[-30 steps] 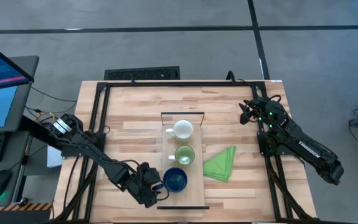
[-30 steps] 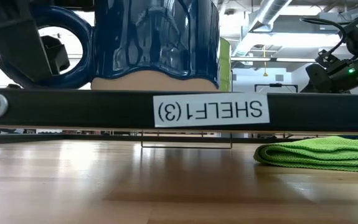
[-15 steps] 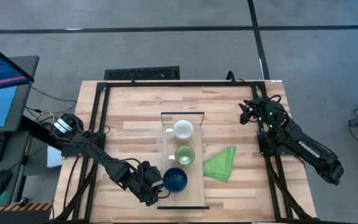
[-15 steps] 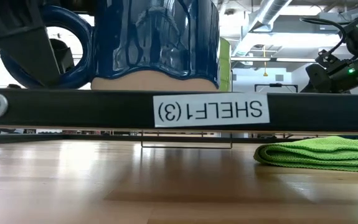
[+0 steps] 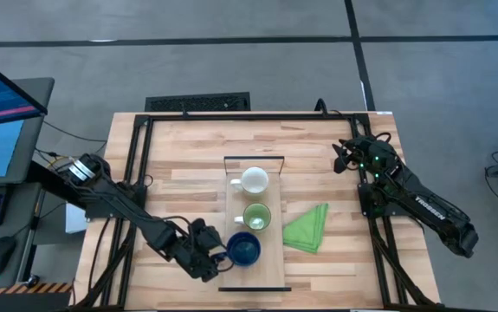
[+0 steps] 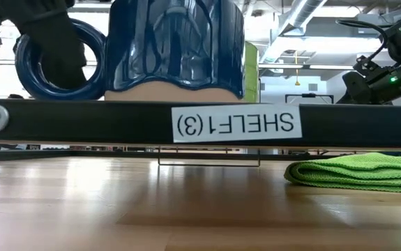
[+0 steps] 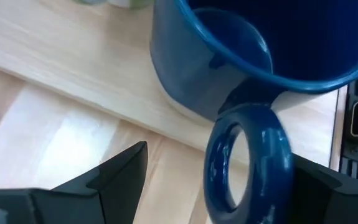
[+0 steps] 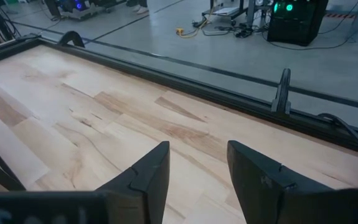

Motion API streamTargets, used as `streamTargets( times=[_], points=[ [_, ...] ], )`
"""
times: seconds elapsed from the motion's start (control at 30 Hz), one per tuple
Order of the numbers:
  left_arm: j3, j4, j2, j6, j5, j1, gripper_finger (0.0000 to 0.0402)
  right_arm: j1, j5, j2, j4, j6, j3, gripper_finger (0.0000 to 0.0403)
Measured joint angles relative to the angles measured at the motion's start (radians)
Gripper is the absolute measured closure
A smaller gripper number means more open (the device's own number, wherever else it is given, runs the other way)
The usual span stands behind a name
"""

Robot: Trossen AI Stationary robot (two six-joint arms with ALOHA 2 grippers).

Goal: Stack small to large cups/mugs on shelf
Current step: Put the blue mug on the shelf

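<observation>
The dark blue mug (image 5: 243,250) stands at the shelf's (image 5: 236,208) near end, its handle between the left gripper's (image 7: 216,180) released jaws, so a sideways pull could snag and tip it.

left gripper (image 5: 215,256) low, fingers spread; right gripper (image 5: 342,158) parted, at far right edge

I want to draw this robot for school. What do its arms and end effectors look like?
Both arms are black and jointed. The left arm has a white label near its base and dark cables beside it. The right arm has white lettering along one link and small green lights near its wrist. Each ends in two flat, pointed black fingers, seen on the left end effector and right end effector.
</observation>
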Motion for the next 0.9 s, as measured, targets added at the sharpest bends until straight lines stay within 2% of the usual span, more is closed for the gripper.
streamTargets(
  times=[0.47,0.7,0.9],
  points=[
    [0.000,-0.031,-0.036,0.033,-0.063,0.002,0.0122,0.000,0.000,0.000,0.000,-0.011,0.000,0.0221],
    [0.000,-0.037,-0.039,0.041,-0.055,0.013,0.0122,0.000,0.001,0.000,0.000,-0.021,0.000,0.0221],
    [0.000,-0.037,-0.039,0.048,-0.050,0.018,0.0152,0.000,0.003,0.000,0.000,-0.024,0.000,0.0221]
  ],
)
